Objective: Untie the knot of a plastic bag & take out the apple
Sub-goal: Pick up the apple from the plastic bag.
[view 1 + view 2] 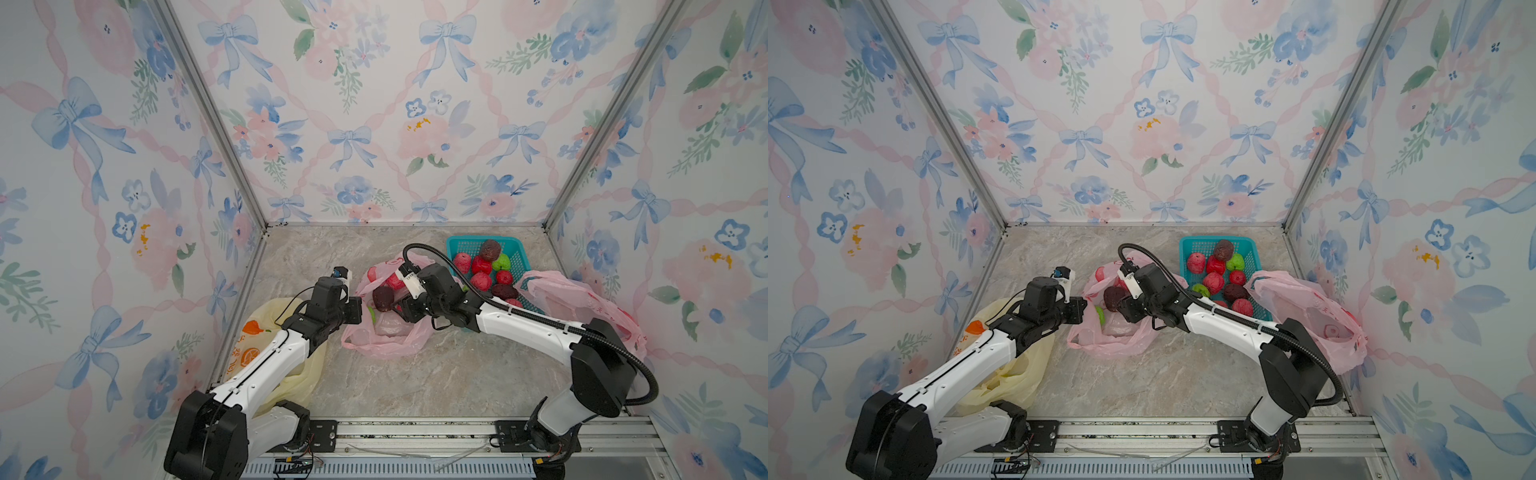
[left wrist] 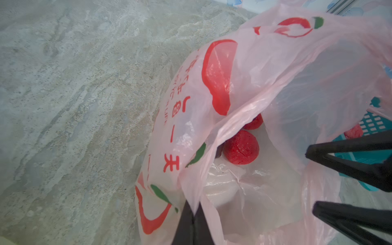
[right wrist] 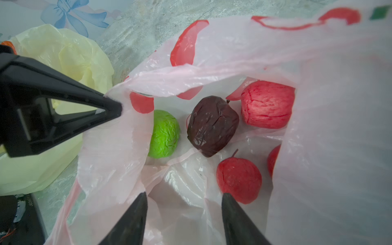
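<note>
Two grippers are on the job: left gripper (image 2: 192,214) is pinched tight on the bag (image 1: 384,340) rim, holding the mouth up; right gripper (image 3: 183,203) hangs over the opening, jaws apart and empty.

Knot looks already undone, so we judge the step in hand is the pick. Bag sits mid-table between both arms in both top views.

In the right wrist view the dark apple (image 3: 213,125) sits at 12 o'clock from the jaws, a red apple (image 3: 238,180) at 2 o'clock just beside one tip, another red one (image 3: 268,105) at 1 o'clock, a green one (image 3: 164,133) at 11 o'clock.

How we'd do it well:
- keep the left pinch steady so the rim stays lifted
- go for the dark apple or the near red one, straddle it cleanly
- watch the loose film fold lying under the jaws; we could clamp plastic with the fruit
- the fruit looks crumpled and soft, so close gently

Around us:
- teal basket (image 1: 457,245) at 2 o'clock from the bag, already holding fruit
- second pink bag (image 1: 582,303) at 3 o'clock, draped partly over the basket edge
- yellow bag (image 1: 266,320) at 9 o'clock, under the left arm

Main obstruction is the bag wall sagging on the right gripper's side.
</note>
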You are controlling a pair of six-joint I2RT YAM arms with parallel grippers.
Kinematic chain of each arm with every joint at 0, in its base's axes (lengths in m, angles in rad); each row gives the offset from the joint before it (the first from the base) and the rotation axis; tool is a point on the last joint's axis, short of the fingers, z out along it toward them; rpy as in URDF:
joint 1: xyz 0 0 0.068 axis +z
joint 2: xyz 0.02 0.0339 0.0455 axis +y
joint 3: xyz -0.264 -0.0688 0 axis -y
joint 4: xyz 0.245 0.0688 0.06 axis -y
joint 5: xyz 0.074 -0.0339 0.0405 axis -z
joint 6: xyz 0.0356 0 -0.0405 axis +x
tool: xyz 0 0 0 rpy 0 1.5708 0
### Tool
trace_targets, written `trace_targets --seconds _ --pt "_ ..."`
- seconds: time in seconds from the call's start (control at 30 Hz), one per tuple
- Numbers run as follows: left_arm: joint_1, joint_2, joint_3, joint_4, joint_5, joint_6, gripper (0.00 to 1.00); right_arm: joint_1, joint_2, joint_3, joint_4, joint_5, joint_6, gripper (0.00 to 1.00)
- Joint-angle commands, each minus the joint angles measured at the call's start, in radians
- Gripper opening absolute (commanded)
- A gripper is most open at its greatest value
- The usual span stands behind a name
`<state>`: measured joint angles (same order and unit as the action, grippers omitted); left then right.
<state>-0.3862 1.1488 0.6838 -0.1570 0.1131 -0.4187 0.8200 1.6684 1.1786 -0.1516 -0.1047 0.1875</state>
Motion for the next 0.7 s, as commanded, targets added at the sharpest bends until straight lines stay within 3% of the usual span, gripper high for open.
trace_targets --seconds 0.0,0.33,0.67 --pt "-0.009 0.014 0.025 0.013 0.010 0.021 0.00 -0.003 0.093 0.075 -0.055 0.054 -0.029 0.58" --pt "-0.010 0.009 0.023 0.014 -0.001 0.024 0.00 -0.036 0.225 0.156 -0.163 0.173 -0.022 0.67" --pt "-0.010 0.026 0.031 0.015 0.003 0.024 0.00 -0.040 0.288 0.180 -0.176 0.191 -0.030 0.75"
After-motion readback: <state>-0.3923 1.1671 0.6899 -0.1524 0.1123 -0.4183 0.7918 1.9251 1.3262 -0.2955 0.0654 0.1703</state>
